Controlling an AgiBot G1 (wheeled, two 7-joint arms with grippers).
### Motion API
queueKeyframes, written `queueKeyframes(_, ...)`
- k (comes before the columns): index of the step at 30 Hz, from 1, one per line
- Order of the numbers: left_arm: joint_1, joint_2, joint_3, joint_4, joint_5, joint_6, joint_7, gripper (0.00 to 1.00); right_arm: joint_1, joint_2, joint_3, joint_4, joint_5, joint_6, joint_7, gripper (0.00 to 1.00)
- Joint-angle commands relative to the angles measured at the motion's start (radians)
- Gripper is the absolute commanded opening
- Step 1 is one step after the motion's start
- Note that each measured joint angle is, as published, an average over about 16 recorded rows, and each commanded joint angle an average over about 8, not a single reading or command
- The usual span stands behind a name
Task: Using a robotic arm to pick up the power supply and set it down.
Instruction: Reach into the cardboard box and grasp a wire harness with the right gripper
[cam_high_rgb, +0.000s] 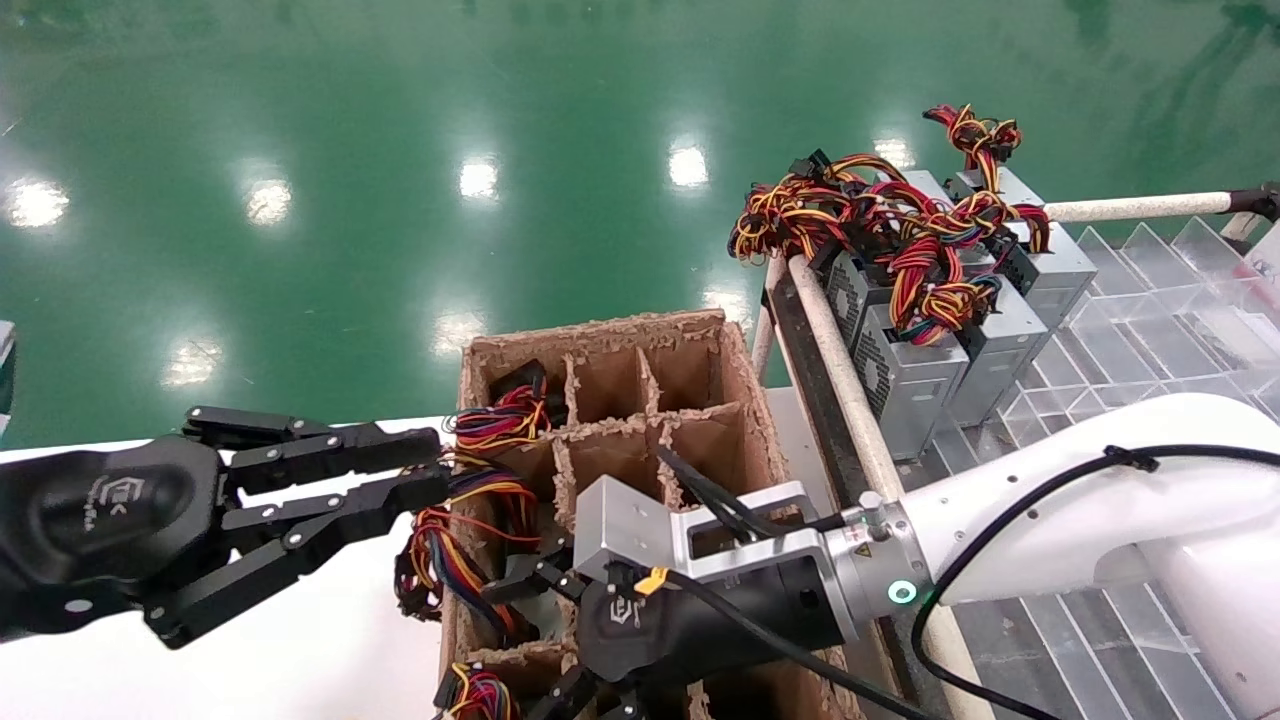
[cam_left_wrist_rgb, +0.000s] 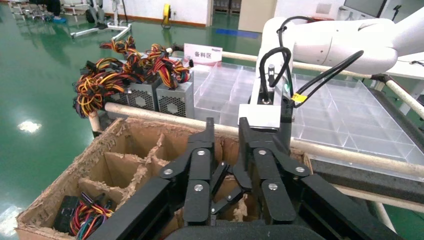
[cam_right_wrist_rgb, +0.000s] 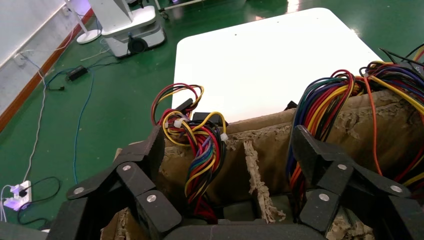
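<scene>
- Robotic arm (cam_high_rgb: 1050, 480), the right one, reaches down into a divided cardboard box (cam_high_rgb: 740, 400). Grey metal block at its wrist, green light lit.
- Right gripper (cam_right_wrist_rgb: 227, 135): jaws spread wide, closed on nothing, straddling a torn cardboard divider.
- Power supply (cam_right_wrist_rgb: 202, 160): stands in a cell of the box, between and just beyond the spread jaws. Only its wire bundle shows plainly: red, yellow, blue and green strands rising out of the cell mouth, away from the jaws. Metal body is sunk in the cell and hidden by cardboard, so its long axis cannot be confirmed.
- A second, thicker wire bundle (cam_right_wrist_rgb: 325, 100) hangs over the box wall just outside one jaw.
- Head view: one right jaw tip is cut off at the frame's bottom edge.
- Left gripper (cam_high_rgb: 430, 465), all black, hovers over the white table (cam_high_rgb: 300, 620) at the box's outer wall; jaws slightly apart, holding nothing.
- Behind the right arm: padded rail (cam_high_rgb: 850, 400), clear compartment tray (cam_high_rgb: 1150, 340), several grey supplies (cam_high_rgb: 900, 370) standing with tangled wires.
- Glossy green floor (cam_high_rgb: 400, 150) with lamp reflections.
</scene>
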Motion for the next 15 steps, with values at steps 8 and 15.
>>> queueKeyframes(8,0.000,0.000,0.000,0.000,0.000,0.000,0.000,0.00,0.017,-0.013,-0.011,-0.030,-0.015,-0.011,-0.013,0.00)
queueKeyframes(15,0.000,0.000,0.000,0.000,0.000,0.000,0.000,0.00,0.022,-0.014,-0.020,-0.029,-0.019,-0.030,-0.007,0.00)
